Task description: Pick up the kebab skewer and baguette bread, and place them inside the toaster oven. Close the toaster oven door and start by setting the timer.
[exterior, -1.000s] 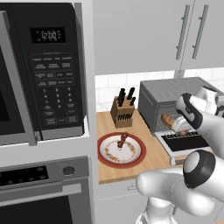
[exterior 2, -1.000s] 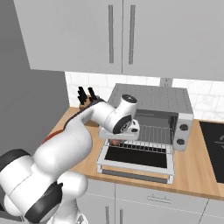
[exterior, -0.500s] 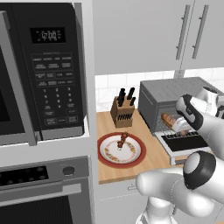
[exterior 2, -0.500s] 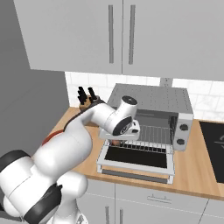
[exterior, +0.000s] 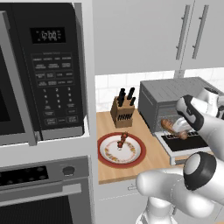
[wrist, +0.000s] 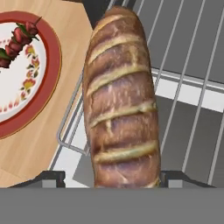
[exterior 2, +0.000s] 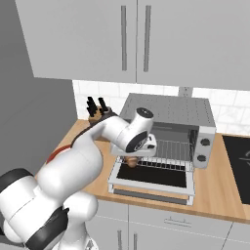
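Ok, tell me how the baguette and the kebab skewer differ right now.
The baguette bread is a thick tan loaf over the toaster oven's wire rack; the kebab skewer is thin, with dark red chunks, and lies on the red-rimmed plate. The bread sits between the tool's fingers; the skewer is untouched. Both are elongated.

The kebab skewer (exterior: 122, 141) is lying on the plate (exterior: 105, 155), which is sitting on the counter (exterior: 148, 160) in front of the knife block (exterior: 122, 110). The toaster oven (exterior: 166, 94) is standing to the right of them. The baguette bread (wrist: 120, 105) is lying over the wire rack (wrist: 183, 74) at the oven's open front, between the gripper (wrist: 111, 179) fingertips.
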